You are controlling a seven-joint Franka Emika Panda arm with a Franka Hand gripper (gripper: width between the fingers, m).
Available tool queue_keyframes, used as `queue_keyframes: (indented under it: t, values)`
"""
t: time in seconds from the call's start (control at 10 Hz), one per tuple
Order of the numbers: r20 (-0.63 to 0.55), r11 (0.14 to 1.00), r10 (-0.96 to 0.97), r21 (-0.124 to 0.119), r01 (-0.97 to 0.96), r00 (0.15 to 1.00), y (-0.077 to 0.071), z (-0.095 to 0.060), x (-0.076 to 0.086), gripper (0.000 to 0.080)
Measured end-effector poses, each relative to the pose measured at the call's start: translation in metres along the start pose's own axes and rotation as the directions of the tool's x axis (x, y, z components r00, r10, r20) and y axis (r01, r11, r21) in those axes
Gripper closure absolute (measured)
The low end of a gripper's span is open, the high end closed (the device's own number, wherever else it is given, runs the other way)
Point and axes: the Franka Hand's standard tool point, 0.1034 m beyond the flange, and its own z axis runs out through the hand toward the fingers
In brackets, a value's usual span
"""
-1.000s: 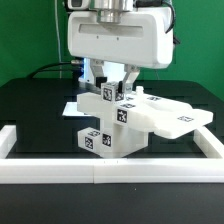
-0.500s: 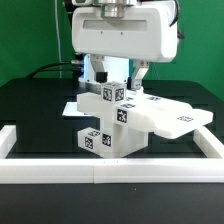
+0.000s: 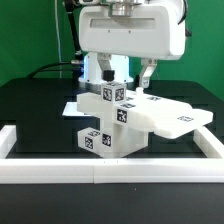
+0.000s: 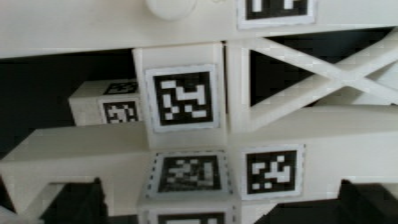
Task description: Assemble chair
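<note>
Standing on the black tabletop [image 3: 30, 105], the white chair [image 3: 125, 120] is seen just behind the white rail [image 3: 110, 168] that edges the near side. Several square marker tags are carried on its stacked blocks, and a flat panel is spread from it toward the exterior view's right. A thin white marker board [image 3: 72, 107] lies flat just behind the chair. Above the chair the tool [image 3: 128, 76] is held, its two fingers [image 3: 147, 75] spread apart and nothing gripped between them. Tagged blocks and crossed braces [image 4: 320, 75] fill the wrist view.
</note>
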Motion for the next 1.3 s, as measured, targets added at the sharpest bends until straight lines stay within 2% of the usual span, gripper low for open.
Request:
queue_keyframes:
  t: [0.2,0.5,0.7,0.8,1.1,1.2,1.3]
  values:
    - [0.001,1.0,-0.003,0.002,0.003,1.0,-0.001,0.0,-0.002,0.015]
    - [0.033,1.0,-0.025,0.013,0.025,0.999,0.001,-0.006,-0.038,0.015]
    - [0.049,1.0,0.0,0.02,0.0,0.999,-0.003,-0.006,-0.061,0.015]
    - [0.051,1.0,0.001,0.027,-0.003,0.999,-0.007,-0.009,-0.063,0.015]
    - [0.05,1.0,-0.004,0.026,0.003,0.999,-0.006,-0.008,-0.062,0.015]
    - [0.046,0.999,0.002,0.032,-0.003,0.999,-0.006,-0.008,-0.063,0.015]
    - [0.039,0.998,0.024,0.05,-0.026,0.999,-0.002,-0.006,-0.077,0.015]
